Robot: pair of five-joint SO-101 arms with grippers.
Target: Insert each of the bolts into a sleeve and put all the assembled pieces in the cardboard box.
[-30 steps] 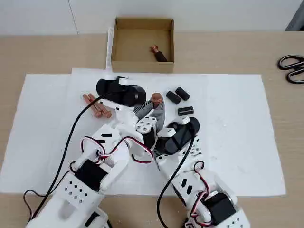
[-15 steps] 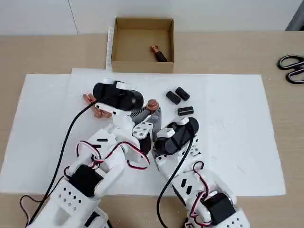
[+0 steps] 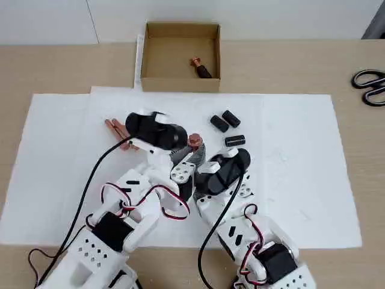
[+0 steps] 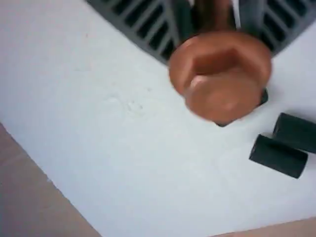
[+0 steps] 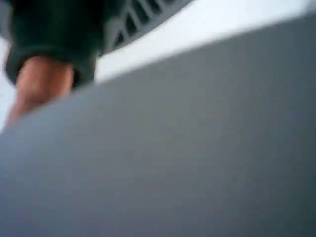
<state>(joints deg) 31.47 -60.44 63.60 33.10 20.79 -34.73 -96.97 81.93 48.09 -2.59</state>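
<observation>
Left gripper (image 3: 192,150): clamped on a bolt (image 4: 219,74) over the middle of the sheet (image 3: 301,180).
Sleeve (image 5: 54,34): around that bolt's shank.
Right gripper (image 3: 195,171): just beside the left gripper; its grip cannot be told.
Loose bolts (image 3: 118,130): on the sheet, toward its left edge.
Loose sleeves (image 3: 219,123): three, near the sheet's far edge.
Box (image 3: 180,81): at the far edge of the desk (image 3: 60,66), with one assembled piece (image 3: 200,68) inside.

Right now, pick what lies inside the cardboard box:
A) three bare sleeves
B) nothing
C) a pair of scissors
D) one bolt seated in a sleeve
D: the box holds a single piece, a copper bolt whose head sticks out of a dark sleeve.
</observation>
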